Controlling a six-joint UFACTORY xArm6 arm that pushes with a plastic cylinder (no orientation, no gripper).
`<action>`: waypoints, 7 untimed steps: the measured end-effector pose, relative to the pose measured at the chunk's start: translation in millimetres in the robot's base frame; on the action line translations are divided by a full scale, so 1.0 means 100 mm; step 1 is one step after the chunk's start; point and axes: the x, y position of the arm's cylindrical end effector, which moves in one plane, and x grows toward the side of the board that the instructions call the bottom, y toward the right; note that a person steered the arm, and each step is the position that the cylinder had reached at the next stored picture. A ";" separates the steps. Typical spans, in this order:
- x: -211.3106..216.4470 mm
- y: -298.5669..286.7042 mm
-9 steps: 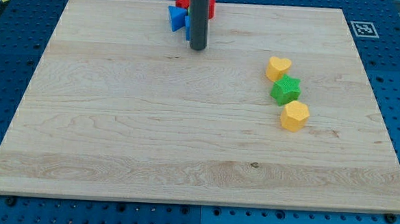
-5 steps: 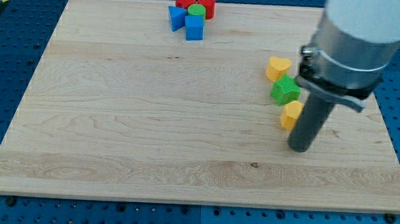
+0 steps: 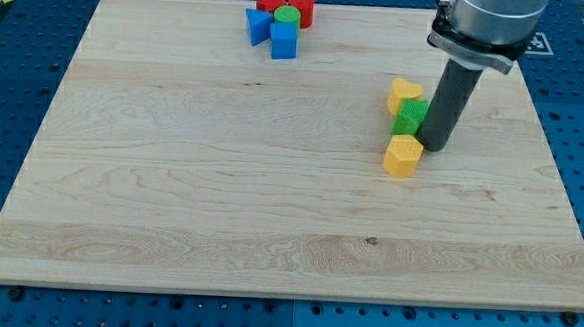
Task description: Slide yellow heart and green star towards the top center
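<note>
The yellow heart [image 3: 405, 92] lies right of the board's middle, toward the view's top. The green star [image 3: 409, 118] sits just below it, touching it, partly hidden by my rod. A second yellow block [image 3: 404, 155], roughly hexagonal, lies just below the star. My tip [image 3: 434, 146] rests on the board right against the star's right side and just up-right of the second yellow block.
A cluster stands at the board's top centre: two blue blocks [image 3: 259, 26] [image 3: 283, 40], a green cylinder [image 3: 287, 16] and two red blocks [image 3: 270, 2] [image 3: 301, 5]. A printed marker [image 3: 532, 41] sits at the board's top right corner.
My tip went from the top-centre cluster to below the yellow block, then up to the star's right side. The second yellow block and the star shifted left.
</note>
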 end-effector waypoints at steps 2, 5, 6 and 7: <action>-0.30 -0.11; -0.74 -0.40; -0.74 -0.61; -0.80 -0.82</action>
